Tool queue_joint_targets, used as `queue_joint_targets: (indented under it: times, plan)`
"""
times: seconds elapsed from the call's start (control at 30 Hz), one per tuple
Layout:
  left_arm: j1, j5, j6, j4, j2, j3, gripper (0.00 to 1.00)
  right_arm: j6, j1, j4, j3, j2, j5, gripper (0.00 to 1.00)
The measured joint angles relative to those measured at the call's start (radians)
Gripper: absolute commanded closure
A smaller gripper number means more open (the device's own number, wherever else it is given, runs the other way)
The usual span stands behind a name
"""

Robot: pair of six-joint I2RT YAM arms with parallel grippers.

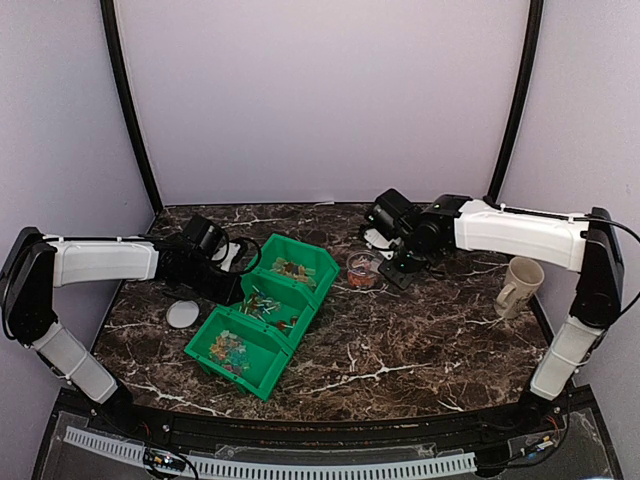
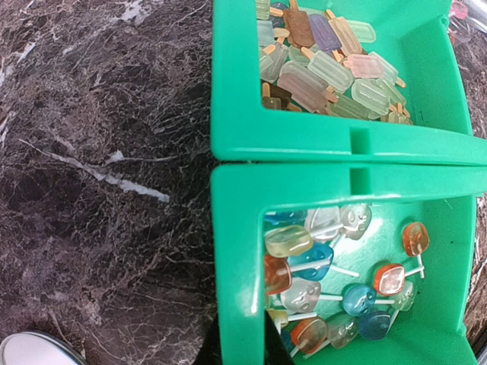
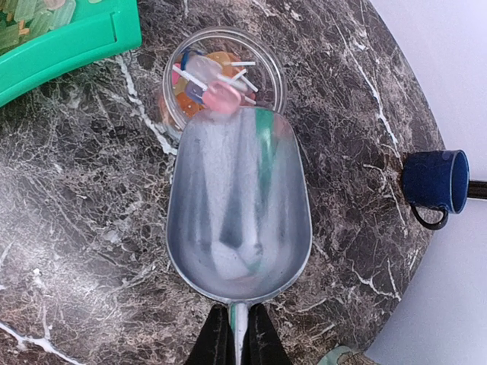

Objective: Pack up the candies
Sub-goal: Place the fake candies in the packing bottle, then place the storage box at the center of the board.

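The candies are small lollipops and ice-lolly shapes in mixed colours. Some lie in the green bin's (image 2: 236, 91) compartments (image 2: 342, 293) (image 1: 232, 348); others fill the small clear jar (image 3: 224, 76) (image 1: 363, 268). My left gripper (image 2: 242, 334) (image 1: 235, 275) is shut on the bin's side wall, a dark finger on each face. My right gripper (image 3: 238, 338) (image 1: 400, 270) is shut on the handle of a metal scoop (image 3: 240, 205). The scoop's bowl is empty and its lip lies at the jar's rim, where a pink candy (image 3: 222, 97) rests.
A flat whitish lid (image 1: 183, 314) (image 2: 30, 351) lies on the marble table left of the bin. A beige mug (image 1: 520, 285) stands at the right. A small blue cup (image 3: 435, 181) sits near the table's edge in the right wrist view.
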Motion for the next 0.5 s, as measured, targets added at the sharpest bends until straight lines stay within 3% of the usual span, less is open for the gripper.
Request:
queue_joint_targets:
  times: [0.5]
  plan:
    - [0.000, -0.006, 0.000, 0.000, 0.000, 0.000, 1.00, 0.004, 0.007, -0.111, 0.056, -0.001, 0.021, 1.00]
